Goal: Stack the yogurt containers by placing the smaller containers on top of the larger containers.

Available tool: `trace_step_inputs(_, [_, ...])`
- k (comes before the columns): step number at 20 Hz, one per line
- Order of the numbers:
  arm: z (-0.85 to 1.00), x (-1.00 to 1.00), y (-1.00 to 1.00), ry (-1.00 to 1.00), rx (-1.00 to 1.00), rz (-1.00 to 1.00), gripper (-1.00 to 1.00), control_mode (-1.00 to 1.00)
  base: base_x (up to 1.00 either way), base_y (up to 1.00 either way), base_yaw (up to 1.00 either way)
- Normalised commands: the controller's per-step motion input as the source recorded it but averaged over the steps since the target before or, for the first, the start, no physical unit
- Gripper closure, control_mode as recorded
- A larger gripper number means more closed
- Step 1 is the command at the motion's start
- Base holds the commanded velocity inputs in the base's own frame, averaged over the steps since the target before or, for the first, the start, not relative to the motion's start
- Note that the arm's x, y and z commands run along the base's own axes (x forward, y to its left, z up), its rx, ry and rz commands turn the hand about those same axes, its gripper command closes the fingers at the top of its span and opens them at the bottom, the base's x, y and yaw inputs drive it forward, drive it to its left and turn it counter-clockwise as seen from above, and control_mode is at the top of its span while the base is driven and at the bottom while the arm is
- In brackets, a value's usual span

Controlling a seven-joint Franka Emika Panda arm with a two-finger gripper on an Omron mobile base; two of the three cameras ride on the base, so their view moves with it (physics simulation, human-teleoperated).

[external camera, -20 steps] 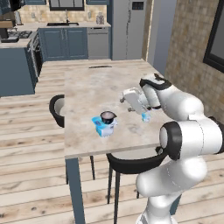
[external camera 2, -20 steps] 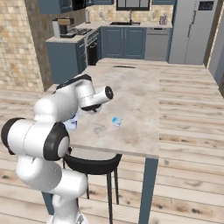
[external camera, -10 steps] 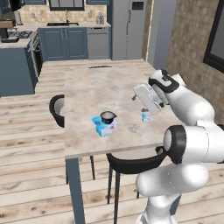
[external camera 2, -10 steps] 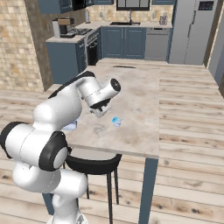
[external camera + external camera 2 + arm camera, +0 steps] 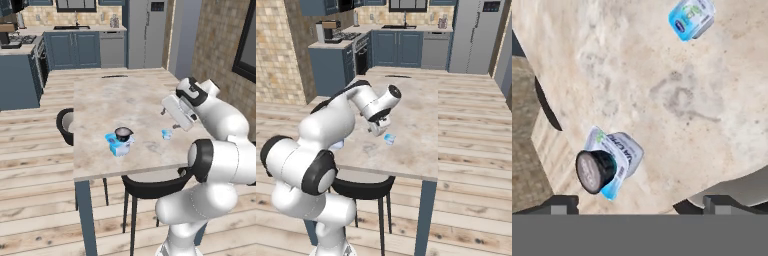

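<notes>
gripper (image 5: 167, 109) hovering empty, fingers spread | tiny light-blue cup (image 5: 166, 134) sitting on surface (image 5: 100, 105) just below gripper | black cup (image 5: 123, 133) resting atop rectangular tub (image 5: 117, 145), well left of tiny cup

Compare with a second ago and you see that only the arm has moved. Your white two-finger gripper (image 5: 164, 111) has shifted toward the tiny light-blue yogurt cup (image 5: 166, 134): back then it was farther from that cup, and now it hangs just above and beside it over the beige marble-patterned table (image 5: 100, 105). The hand has also swung back toward the table's right edge, and the forearm now rises more steeply. From the right base camera the gripper (image 5: 376, 131) has shifted rightward along the table and sits just left of the tiny cup (image 5: 389, 138).
</notes>
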Motion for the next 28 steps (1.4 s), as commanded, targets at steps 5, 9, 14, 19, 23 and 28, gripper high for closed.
trace_step_inputs(5, [-0.3,0.0,-0.53,0.01,-0.01,0.0,-1.0,-1.0,0.0,0.0,0.0])
trace_step_inputs(9, [-0.41,0.0,-0.5,0.0,0.0,0.0,-1.0,-1.0,0.0,0.0,0.0])
trace_step_inputs(14, [-0.43,0.0,-0.35,-0.01,0.0,0.02,-1.0,-1.0,0.0,0.0,0.0])
trace_step_inputs(19, [-0.37,0.02,-0.12,-0.03,0.0,0.05,-1.0,-1.0,0.0,0.0,0.0])
trace_step_inputs(23, [-0.39,0.16,0.0,-0.09,0.0,0.08,-1.0,-1.0,0.0,0.0,0.0])
trace_step_inputs(28, [-0.33,0.23,-0.04,-0.12,0.0,0.09,-1.0,-1.0,0.0,0.0,0.0])
